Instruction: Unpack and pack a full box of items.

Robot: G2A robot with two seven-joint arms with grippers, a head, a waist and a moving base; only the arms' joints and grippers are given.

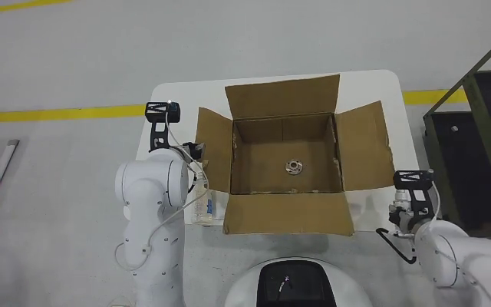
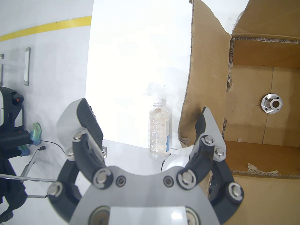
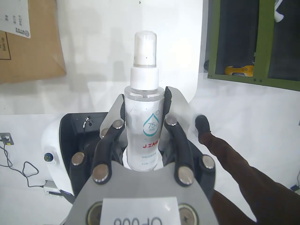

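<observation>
Claws, two: left gripper (image 2: pixel 144 111), jaws spread and holding nothing, hangs over the white table (image 2: pixel 131 47) near one clear plastic water bottle (image 2: pixel 159 129), which sits just beside the box's left flap. Right gripper (image 3: pixel 144 101) is clamped on one clear spray bottle with a white pump (image 3: pixel 143 122), at the table's right front corner. One open brown cardboard box (image 1: pixel 284 127), four flaps spread, sits mid-table. One silver metal flange (image 1: pixel 294 166) lies on its floor.

left tool (image 2: pixel 144 111) spread wide | bottle (image 2: pixel 159 129) on table (image 2: pixel 131 47) just beside box (image 2: pixel 206 71) flap | metal hub (image 2: pixel 271 104) on box floor
</observation>
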